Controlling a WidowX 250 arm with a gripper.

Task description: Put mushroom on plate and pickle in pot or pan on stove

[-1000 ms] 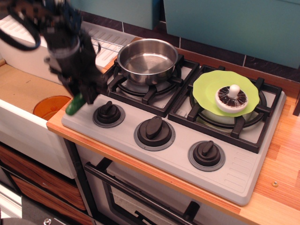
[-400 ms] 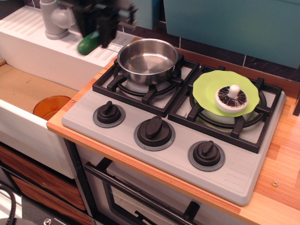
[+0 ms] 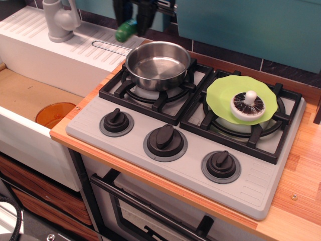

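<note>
We see the stove (image 3: pixel 165 165) with 2 burners: the pot (image 3: pixel 158 64) sits empty on the left one, the plate (image 3: pixel 223 93) on the right carries the mushroom (image 3: pixel 248 106). Above the pot's far rim, the gripper (image 3: pixel 131 20) has its jaws clamped on the pickle (image 3: pixel 125 31).

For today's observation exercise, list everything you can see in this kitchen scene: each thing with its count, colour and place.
pot: 1, shiny steel, empty, left burner
plate: 1, lime green, right burner
mushroom: 1, white and brown, on the plate
pickle: 1, dark green, held in the air behind the pot
stove: 1, grey, on wooden counter
knobs: 3, black, stove front
orange disc: 1, in sink at left
faucet: 1, grey, top left
gripper: 1, black, top edge, closed on the pickle
</note>
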